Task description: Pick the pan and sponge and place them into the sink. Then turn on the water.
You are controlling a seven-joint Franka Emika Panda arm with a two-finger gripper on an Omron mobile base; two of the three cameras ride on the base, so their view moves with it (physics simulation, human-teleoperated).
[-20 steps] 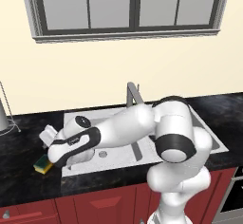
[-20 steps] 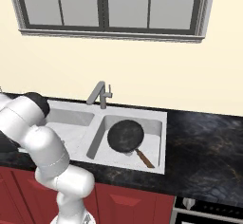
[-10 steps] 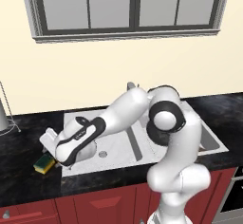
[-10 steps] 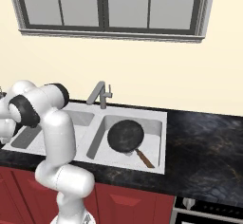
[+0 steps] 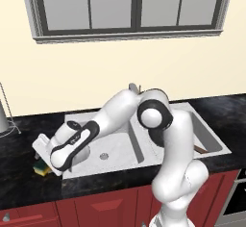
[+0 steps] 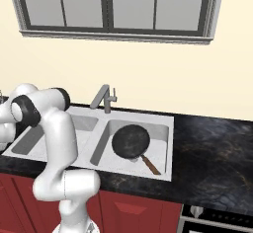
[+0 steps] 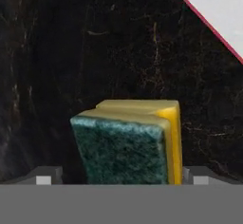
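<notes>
The black bench (image 6: 217, 148) runs wide around the sink (image 6: 163, 121), with bare stone to the right of it. The pan (image 6: 131, 142) lies in the sink's right basin, its handle angled toward the front rim. The sponge (image 5: 42, 168) sits on the bench just left of the sink's front left corner. The hand (image 7: 118, 180) hangs low over the sponge (image 7: 126, 144), its fingers spread to either side of it, not pinching.
</notes>
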